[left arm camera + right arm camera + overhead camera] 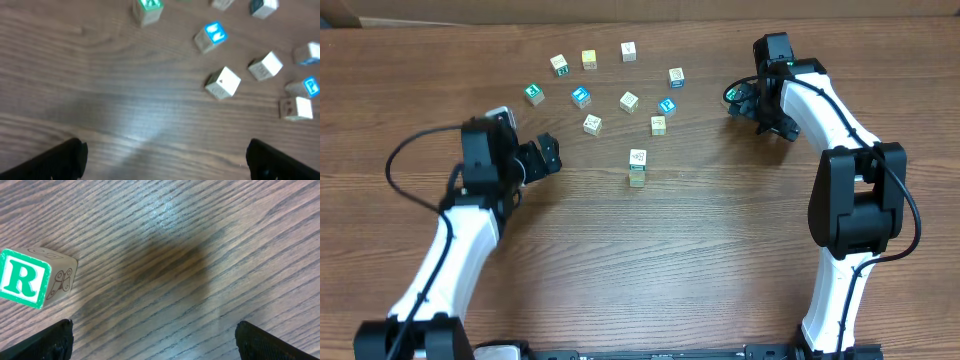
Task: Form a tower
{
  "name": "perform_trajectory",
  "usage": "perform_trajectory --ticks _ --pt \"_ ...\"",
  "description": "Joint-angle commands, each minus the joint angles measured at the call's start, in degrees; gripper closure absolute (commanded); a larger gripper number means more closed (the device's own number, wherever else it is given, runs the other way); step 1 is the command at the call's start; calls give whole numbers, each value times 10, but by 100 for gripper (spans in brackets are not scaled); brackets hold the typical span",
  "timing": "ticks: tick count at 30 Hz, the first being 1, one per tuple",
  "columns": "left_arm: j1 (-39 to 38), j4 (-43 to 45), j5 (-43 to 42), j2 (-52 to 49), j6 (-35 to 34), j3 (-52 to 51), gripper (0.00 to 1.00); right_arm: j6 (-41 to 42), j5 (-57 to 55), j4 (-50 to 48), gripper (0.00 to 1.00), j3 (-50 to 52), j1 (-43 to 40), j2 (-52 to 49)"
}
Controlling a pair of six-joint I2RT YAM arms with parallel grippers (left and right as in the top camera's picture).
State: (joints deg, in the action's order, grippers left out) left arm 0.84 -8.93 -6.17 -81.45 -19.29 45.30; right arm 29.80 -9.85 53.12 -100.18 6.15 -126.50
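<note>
The tower (637, 167) stands in the middle of the table as a narrow stack of two pale letter cubes, one cube wide, seen only in the overhead view. My left gripper (542, 155) is to its left, open, with bare wood between its fingers (65, 160). My right gripper (740, 97) hangs at the upper right, well away from the tower, also open and empty. In the right wrist view a cube with a green R (30, 277) lies ahead and left of that gripper (150, 342).
Several loose letter cubes lie scattered behind the tower, among them a green one (534, 93), a blue one (581, 97) and a pale one (592, 124). The left wrist view shows some of them ahead, such as the blue cube (211, 36) and a pale cube (223, 82).
</note>
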Motion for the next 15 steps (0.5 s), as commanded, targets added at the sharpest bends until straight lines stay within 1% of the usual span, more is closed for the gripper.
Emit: perform_trajectory --ticks 1,6,9,15 --pt "-1 63 6 41 9 -75 0 2 -4 -2 0 1 2 21" --pt "-1 164 24 80 9 -164 0 2 -4 -2 0 1 2 21" --pt "-1 216 50 103 9 -219 0 2 -4 -2 0 1 2 21" --pt "-1 223 85 145 9 -276 0 2 -4 -2 0 1 2 21"
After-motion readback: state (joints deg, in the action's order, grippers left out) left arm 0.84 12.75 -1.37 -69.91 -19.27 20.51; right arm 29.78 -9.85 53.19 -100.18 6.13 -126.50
